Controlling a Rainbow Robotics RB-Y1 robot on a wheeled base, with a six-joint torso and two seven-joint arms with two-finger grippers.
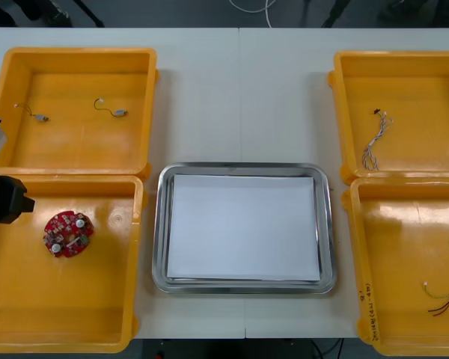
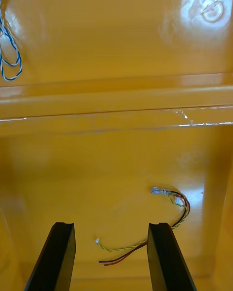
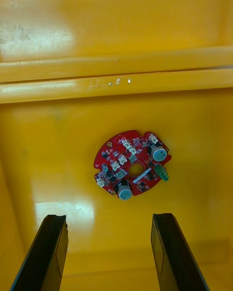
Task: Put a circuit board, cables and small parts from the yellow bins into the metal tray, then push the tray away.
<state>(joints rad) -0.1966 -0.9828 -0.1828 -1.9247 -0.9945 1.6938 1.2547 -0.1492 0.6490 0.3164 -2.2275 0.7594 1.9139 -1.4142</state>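
My left end effector (image 3: 109,217) gapes wide over the flat circuit board (image 3: 132,163), lower-left yellow bin (image 1: 67,182); right end effector (image 2: 111,225) a little less wide over a curled red-and-yellow cable (image 2: 133,247). Light desk (image 1: 239,97).

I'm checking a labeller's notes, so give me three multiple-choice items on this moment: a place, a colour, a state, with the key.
1. The circuit board lies in: A the far left bin; B the near left bin; C the far right bin.
2. The cable between the right gripper's fingers is: A black; B blue and white; C red and yellow.
3. The left gripper's fingers are: A shut on the board; B shut on nothing; C open.
1 B: the front view shows it there.
2 C: red and yellow strands lie in the near right bin.
3 C: they stand apart, the circuit board beyond them untouched.
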